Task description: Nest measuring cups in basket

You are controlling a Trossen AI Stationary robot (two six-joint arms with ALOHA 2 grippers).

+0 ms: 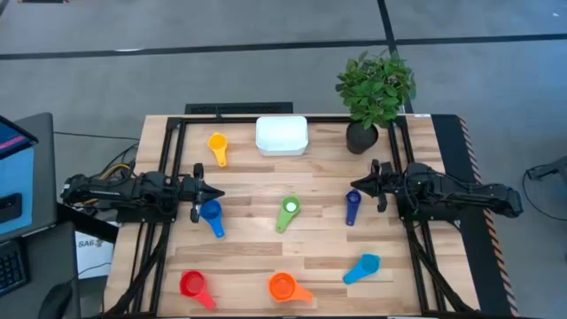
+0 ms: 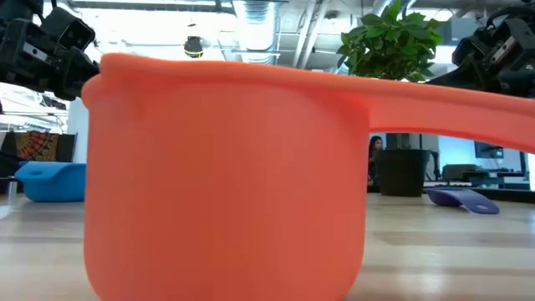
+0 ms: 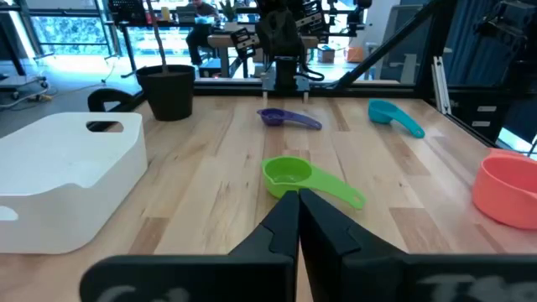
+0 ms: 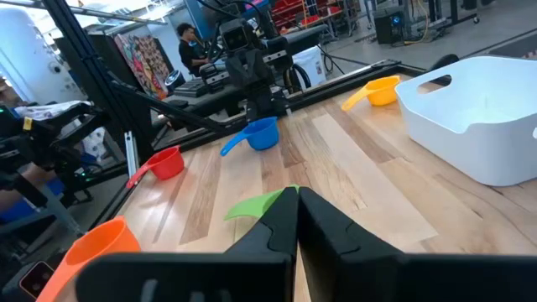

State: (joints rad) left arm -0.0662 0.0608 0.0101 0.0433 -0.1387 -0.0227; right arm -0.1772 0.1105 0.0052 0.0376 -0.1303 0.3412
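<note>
Seven cups lie apart on the table, each resting on its base: yellow (image 1: 218,146), blue (image 1: 212,215), green (image 1: 288,213), dark blue (image 1: 353,207), red (image 1: 193,285), orange (image 1: 285,287) and light blue (image 1: 361,268). The white basket (image 1: 282,136) stands at the far middle with nothing showing in it. My left gripper (image 1: 217,192) hovers shut at the table's left side, just above the blue cup. My right gripper (image 1: 354,184) hovers shut at the right side, near the dark blue cup. In the wrist views both pairs of fingers (image 3: 298,201) (image 4: 297,197) are pressed together and hold nothing.
A green plant in a black pot (image 1: 363,137) stands at the far right, beside the basket. The orange cup (image 2: 226,176) fills most of the low view. Black frame rails (image 1: 168,159) run along the table's left, right and far sides. A person sits in the room beyond the table.
</note>
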